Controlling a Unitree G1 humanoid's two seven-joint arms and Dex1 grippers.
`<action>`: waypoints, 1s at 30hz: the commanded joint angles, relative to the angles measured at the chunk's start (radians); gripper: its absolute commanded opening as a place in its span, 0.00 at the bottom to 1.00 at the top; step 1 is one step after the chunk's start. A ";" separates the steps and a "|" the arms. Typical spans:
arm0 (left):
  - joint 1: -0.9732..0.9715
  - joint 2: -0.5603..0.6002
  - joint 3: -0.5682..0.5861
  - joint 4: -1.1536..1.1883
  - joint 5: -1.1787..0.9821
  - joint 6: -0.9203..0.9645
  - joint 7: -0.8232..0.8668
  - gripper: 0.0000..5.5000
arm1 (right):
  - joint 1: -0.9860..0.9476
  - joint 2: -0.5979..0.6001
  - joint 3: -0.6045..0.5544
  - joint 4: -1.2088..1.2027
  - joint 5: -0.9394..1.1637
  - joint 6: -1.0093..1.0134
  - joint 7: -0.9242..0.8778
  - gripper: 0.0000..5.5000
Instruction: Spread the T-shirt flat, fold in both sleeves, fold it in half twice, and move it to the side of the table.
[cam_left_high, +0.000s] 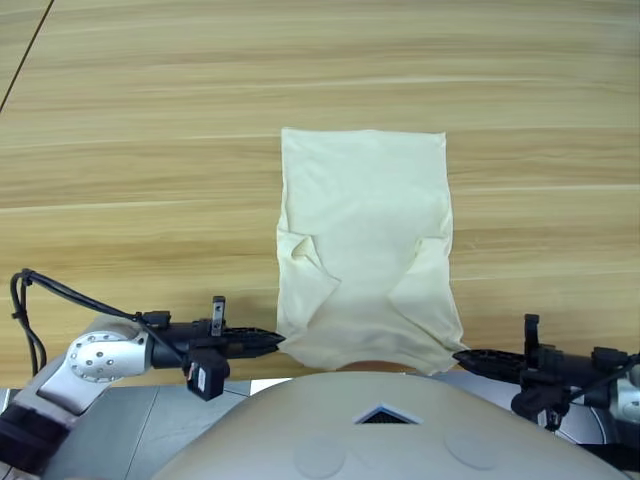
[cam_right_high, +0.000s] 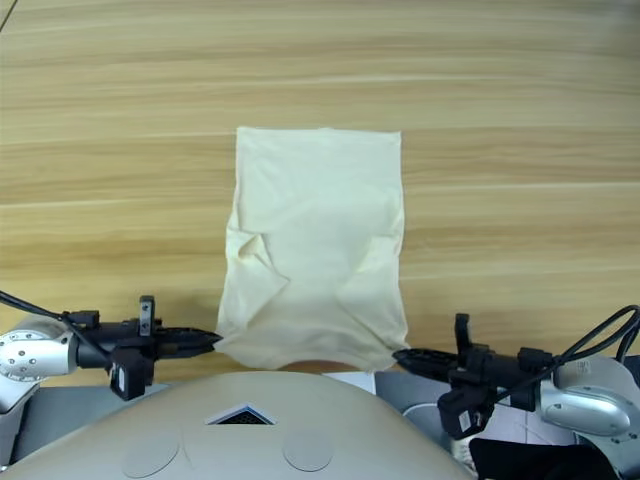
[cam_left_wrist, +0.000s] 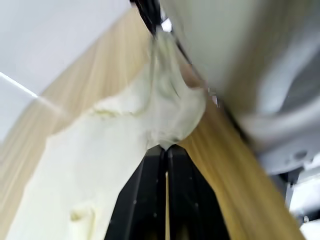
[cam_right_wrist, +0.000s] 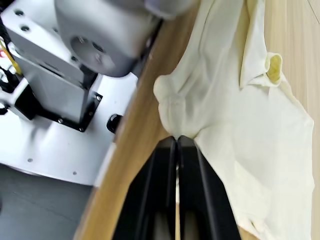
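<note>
Fingers (cam_left_wrist: 142, 200) of the left pincer (cam_left_high: 277, 342) are pressed together, and the near left corner of the T-shirt (cam_left_high: 365, 220) is nipped between their tips. The cloth bunches into a small gathered peak where they clench it. This pincer lies low and level, pointing inward along the near edge of the table (cam_left_high: 140, 150).

The right pincer (cam_left_high: 458, 354) mirrors it on the other side. Its black fingers (cam_right_wrist: 157, 195) are also squeezed tight against each other, grasping the near right corner of the shirt. The fabric puckers into folds just ahead of the tips. The two pincers point toward each other, with the near end of the shirt stretched between them.

The T-shirt is pale cream and lies lengthwise in the middle of the table, running away from the robot. Its far edge (cam_left_high: 362, 132) is straight and square, and that half rests smooth on the wood. Both sleeves are turned in over the body. The left sleeve (cam_left_high: 308, 255) forms a creased flap on its side, and the right sleeve (cam_left_high: 428, 262) forms a similar flap opposite. This makes the shirt a long, narrow shape that widens slightly toward the near end. The neckline (cam_left_high: 375, 362) curves at the near edge, between the two held corners, close to the table's front rim.

The table is light wood with grain running across from side to side.
</note>
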 joint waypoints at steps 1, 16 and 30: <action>0.049 0.048 0.027 -0.066 -0.081 -0.029 -0.015 0.01 | 0.077 -0.010 -0.055 -0.045 0.070 -0.070 0.019 0.00; -0.179 -0.202 0.059 0.226 0.062 0.139 0.064 0.01 | -0.339 0.092 0.017 -0.071 0.098 0.251 -0.068 0.00; -0.599 -0.483 0.187 0.393 0.097 0.369 0.286 0.01 | -0.941 0.313 0.258 0.175 -0.284 0.555 -0.253 0.00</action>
